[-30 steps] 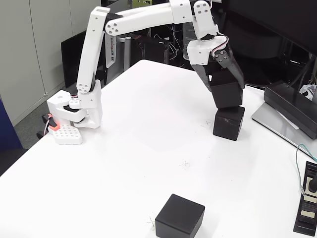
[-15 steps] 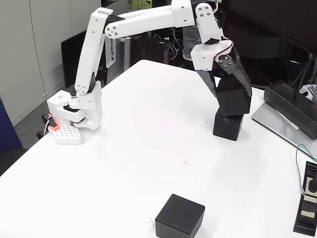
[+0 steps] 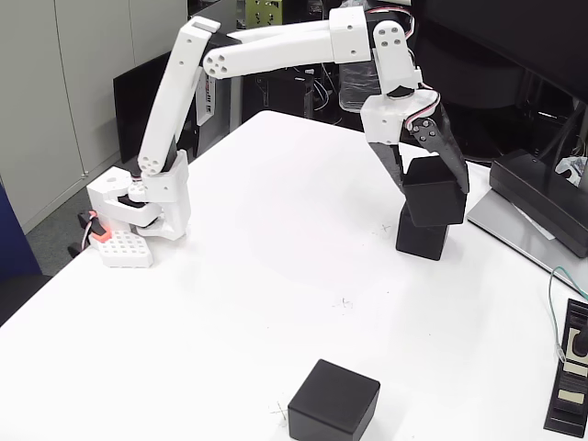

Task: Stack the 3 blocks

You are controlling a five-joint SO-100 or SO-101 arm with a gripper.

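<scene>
A: gripper status?
B: gripper is clamped on one black cube, fingers on either side of it. Cube is tilted, lower edge on or just above the second cube.
A: where's that second one?
B: directly under the gripper, on the white table, a bit left of the held cube in the fixed view.
A: third?
B: third cube well apart, toward the near table edge, below-left of the gripper.

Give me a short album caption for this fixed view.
White arm's end effector holds one black cube tilted atop another; a third waits nearby.
</scene>
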